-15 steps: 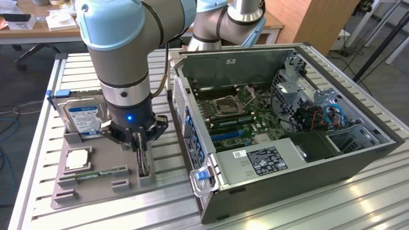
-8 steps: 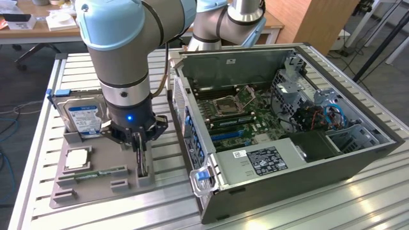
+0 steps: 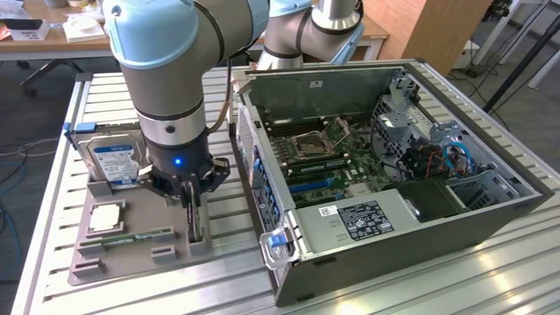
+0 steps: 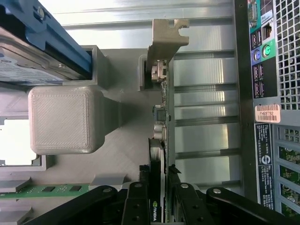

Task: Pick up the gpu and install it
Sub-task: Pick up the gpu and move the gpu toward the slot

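Observation:
The gpu [image 3: 194, 220] stands on edge in a slot of the grey holder tray [image 3: 122, 266], just left of the open computer case [image 3: 490, 216] in the exterior view. My gripper [image 3: 193, 197] is lowered straight over it. In the wrist view the gpu [image 4: 159, 112] appears edge-on, with its silvery bracket [image 4: 166, 40] at the far end. My gripper [image 4: 158, 180] straddles the card's near end, and its black fingers [image 4: 139, 187] press on both faces. The card still sits in its slot.
On the tray are a hard drive [image 3: 114, 161] with a blue-white label, a processor chip [image 3: 103, 216] and a green memory stick [image 3: 131, 237]. A grey holder block [image 4: 63, 119] rises beside the card. The case's rear port panel [image 4: 265, 93] is close alongside. The motherboard [image 3: 324, 151] lies exposed inside.

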`<state>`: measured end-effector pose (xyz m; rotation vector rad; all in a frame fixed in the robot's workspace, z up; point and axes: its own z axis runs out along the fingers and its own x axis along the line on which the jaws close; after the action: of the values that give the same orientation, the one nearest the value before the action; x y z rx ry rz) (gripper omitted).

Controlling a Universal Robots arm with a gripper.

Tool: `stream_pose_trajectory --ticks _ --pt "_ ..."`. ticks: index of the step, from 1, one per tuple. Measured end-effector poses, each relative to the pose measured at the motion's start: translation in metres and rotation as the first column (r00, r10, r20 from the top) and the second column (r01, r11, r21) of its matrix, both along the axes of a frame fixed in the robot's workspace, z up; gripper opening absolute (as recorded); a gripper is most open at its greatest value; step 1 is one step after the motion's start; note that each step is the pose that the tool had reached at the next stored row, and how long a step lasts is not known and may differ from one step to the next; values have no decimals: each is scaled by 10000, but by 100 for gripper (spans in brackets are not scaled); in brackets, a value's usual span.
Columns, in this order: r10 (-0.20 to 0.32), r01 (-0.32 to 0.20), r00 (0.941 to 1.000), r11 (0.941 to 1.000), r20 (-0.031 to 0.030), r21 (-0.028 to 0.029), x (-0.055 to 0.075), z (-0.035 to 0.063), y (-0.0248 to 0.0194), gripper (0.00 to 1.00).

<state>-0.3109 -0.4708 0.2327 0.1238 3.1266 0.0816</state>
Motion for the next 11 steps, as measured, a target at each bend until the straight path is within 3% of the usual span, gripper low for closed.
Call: stream_pose_trajectory --ticks 11 --pt "97 -97 10000 10000 1 3 3 5 1 26"
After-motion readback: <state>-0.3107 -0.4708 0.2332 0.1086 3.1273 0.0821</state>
